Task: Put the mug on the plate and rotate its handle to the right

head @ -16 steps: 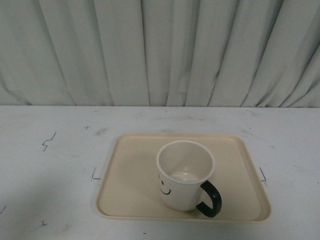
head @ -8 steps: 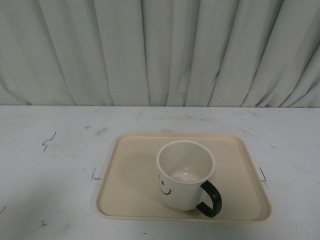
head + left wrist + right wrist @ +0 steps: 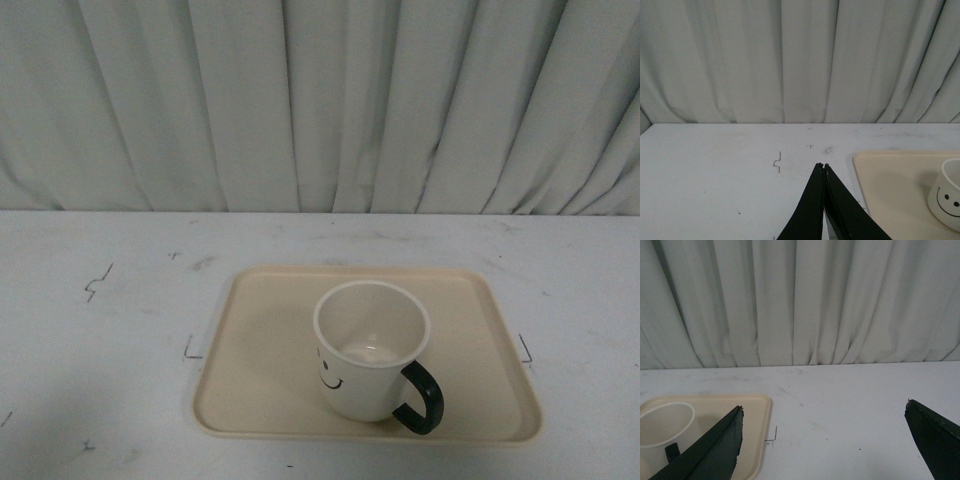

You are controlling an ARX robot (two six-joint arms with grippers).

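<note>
Front view: we see the mug point(image 3: 372, 350) standing upright on the plate point(image 3: 262, 340), in the lower centre of the frame and nearer the plate's lower edge than its upper one. Its handle point(image 3: 421, 398) projects toward the lower right, and a smiley face point(image 3: 329, 378) marks the mug's lower left side. The plate lies on the white table point(image 3: 100, 330), and a pale pleated curtain point(image 3: 320, 100) fills the upper half of the frame. The tools show only in the wrist views. Left wrist view: the left tool point(image 3: 824, 166) has its two black fingers pressed together at the tips, gripping nothing, over the table and well apart from the mug. One corner of the plate and the face side of the mug sit at the picture's edge, with the handle out of sight. Right wrist view: the right tool point(image 3: 823, 407) has its fingers point(image 3: 725, 440) spread wide with only table between them. Beyond one finger we see the mug's open rim and a small part of the handle, near a rounded corner of the plate.
</note>
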